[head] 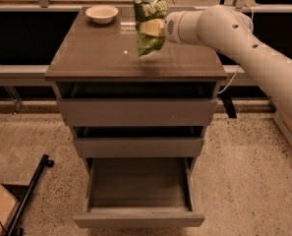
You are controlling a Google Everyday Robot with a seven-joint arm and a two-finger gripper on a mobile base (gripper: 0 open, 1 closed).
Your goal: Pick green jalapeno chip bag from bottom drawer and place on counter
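Note:
My gripper (151, 27) is opening to let go of the green jalapeno chip bag (148, 39), which is upright above the middle-back of the counter (96, 58). The bag's lower end hangs just above the glossy top; I cannot tell whether it touches. The white arm reaches in from the right. The bottom drawer (138, 191) stands pulled far out below, and its floor is bare. The two drawers above it are pulled out a little.
A small white bowl (102, 14) sits on the counter's back left corner. A black stand leg (30, 195) lies on the speckled floor at lower left. A rail and dark shelving run behind the cabinet.

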